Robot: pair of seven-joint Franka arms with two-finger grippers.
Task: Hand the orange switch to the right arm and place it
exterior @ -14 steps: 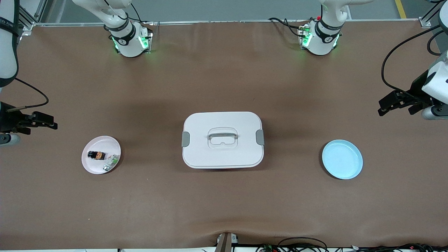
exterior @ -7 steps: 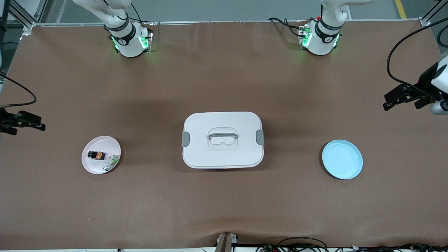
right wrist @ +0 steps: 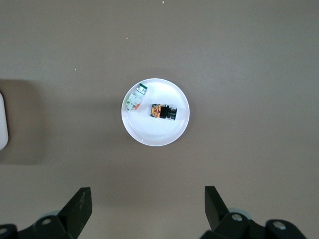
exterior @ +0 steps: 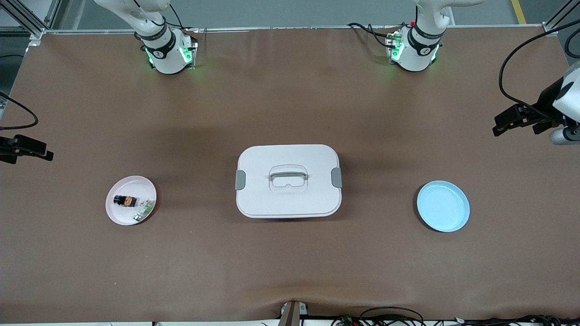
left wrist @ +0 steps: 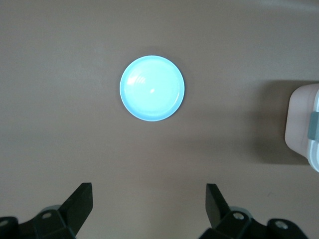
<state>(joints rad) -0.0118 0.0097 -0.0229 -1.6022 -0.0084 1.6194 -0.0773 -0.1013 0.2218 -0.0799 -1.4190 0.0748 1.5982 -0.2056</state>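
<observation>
The orange switch [exterior: 125, 200], a tiny black block with an orange middle, lies on a pale pink plate [exterior: 131, 184] toward the right arm's end of the table. In the right wrist view the orange switch [right wrist: 164, 112] rests on that plate [right wrist: 155, 135]. My right gripper [exterior: 44, 154] hangs open over bare table at that end's edge, apart from the plate; the right gripper [right wrist: 148, 193] holds nothing. My left gripper [exterior: 498, 127] hangs open over the table's other end; between the left gripper's [left wrist: 148, 193] fingers there is only tabletop.
A small white-and-green part [exterior: 144, 209] shares the pink plate. A white lidded box [exterior: 288, 181] with a handle stands mid-table. A light blue plate [exterior: 443, 206] lies toward the left arm's end, also the blue plate [left wrist: 152, 88] in the left wrist view.
The right gripper has drawn back toward its end of the table. The left gripper has shifted a little toward the bases' side. Both stay open; the switch has not moved.
</observation>
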